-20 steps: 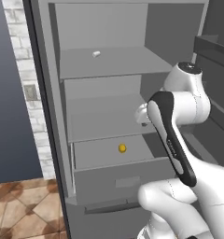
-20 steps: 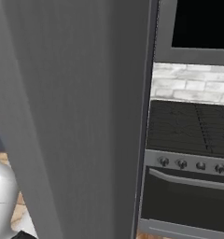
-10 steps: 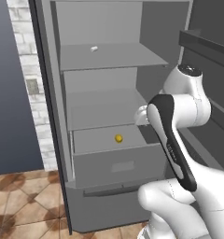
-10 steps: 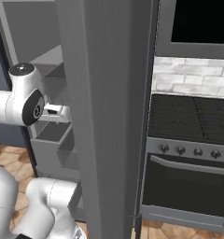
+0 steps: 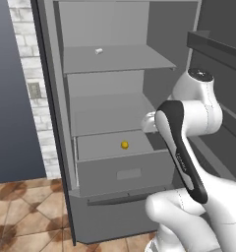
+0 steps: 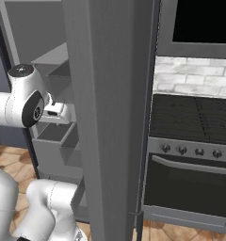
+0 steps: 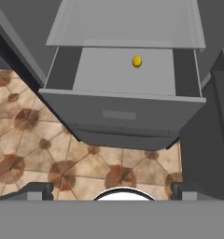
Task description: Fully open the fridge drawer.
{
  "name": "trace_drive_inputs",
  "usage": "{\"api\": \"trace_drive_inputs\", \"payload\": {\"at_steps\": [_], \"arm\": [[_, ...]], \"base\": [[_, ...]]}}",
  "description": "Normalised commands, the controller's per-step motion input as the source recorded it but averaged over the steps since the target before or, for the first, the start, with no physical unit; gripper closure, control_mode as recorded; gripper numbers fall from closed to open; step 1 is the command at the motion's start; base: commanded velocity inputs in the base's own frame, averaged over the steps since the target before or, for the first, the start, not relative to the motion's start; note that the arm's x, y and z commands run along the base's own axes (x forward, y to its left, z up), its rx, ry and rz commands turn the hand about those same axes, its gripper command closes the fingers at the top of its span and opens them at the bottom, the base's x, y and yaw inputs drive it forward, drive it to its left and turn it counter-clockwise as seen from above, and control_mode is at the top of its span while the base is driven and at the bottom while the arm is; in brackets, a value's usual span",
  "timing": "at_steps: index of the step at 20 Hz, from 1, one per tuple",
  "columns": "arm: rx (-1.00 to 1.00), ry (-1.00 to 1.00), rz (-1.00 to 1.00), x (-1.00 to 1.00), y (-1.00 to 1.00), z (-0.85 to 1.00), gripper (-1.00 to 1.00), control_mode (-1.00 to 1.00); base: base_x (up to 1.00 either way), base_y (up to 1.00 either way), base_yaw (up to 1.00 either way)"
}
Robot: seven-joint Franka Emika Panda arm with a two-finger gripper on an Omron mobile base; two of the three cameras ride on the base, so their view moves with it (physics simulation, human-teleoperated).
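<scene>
In the left base view, a white brick wall [image 5: 34, 74] with a small outlet plate stands at the far left, just beside the fridge [image 5: 56, 147]. The fridge is open, its flat shelves [image 5: 115, 59] stacked above one another; a tiny white object [image 5: 98, 50] lies on the upper shelf. Low in the cabinet sits the fridge drawer [image 5: 122, 172], pulled partway out toward the camera. Its long axis runs side to side across the cabinet, and its flat face, marked by one small rectangular indent, points outward over the tiled floor [image 5: 26, 216]. A small yellow item [image 5: 124, 144] rests on the drawer's bottom, toward the back.

To the right, the robot arm [image 5: 184, 157] rises from the lower right, bends upward through a dark-striped link and folds at a rounded white joint near the drawer's right side, beside the open door's ledges [image 5: 213, 44].

From the hand view, the camera looks down onto the drawer [image 7: 123, 112] from above and in front, with the yellow item [image 7: 137, 61] inside and the floor [image 7: 34, 154] below. The fingers [image 7: 35, 191] show merely as two dark tips at the bottom corners, spread wide apart and gripping nothing, clear of the drawer face.

In the right base view, the grey fridge door [image 6: 110, 117] stands in the middle, and an oven [image 6: 195, 155] lies at right.
</scene>
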Motion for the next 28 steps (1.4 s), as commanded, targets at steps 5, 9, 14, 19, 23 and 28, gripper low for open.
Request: {"api": "trace_drive_inputs", "payload": {"at_steps": [5,9,14,19,23,28], "arm": [[0.00,0.01,0.00,0.38,0.20,-0.11,-1.00,-1.00],[0.00,0.03,0.00,0.42,0.33,-0.42,-1.00,-1.00],[0.00,0.02,0.00,0.41,0.15,-0.55,-1.00,-1.00],[-0.01,0.00,0.00,0.45,0.06,-0.57,-1.00,-1.00],[0.00,0.00,0.00,0.49,0.09,-0.49,-1.00,-1.00],[0.00,0.00,-0.02,0.37,0.00,-0.41,-1.00,-1.00]], "base": [[0.00,0.00,0.00],[0.00,0.00,0.00],[0.00,0.00,0.00],[0.00,0.00,0.00],[0.00,0.00,0.00],[0.00,0.00,0.00]]}}
